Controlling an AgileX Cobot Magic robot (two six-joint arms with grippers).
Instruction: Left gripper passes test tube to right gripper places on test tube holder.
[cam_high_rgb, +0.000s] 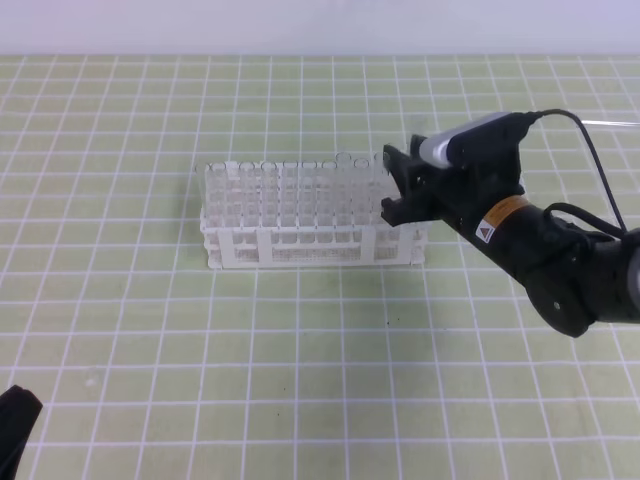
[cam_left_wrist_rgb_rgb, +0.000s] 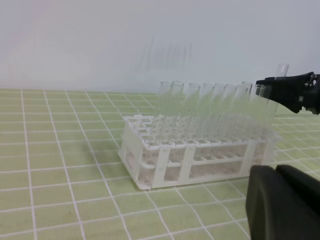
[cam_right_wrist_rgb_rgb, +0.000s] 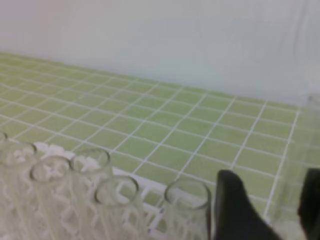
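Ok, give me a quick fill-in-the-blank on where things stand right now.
The right gripper is at the ___ end of the test tube holder in the high view. The left gripper sits in that view's bottom ___ corner. The test tube in the right gripper stands ___. Missing: right; left; upright.

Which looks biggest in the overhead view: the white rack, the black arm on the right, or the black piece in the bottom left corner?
1. test tube holder and right arm: close in apparent size, so unranked.
2. left end effector: smallest, though mostly cut off by the frame.
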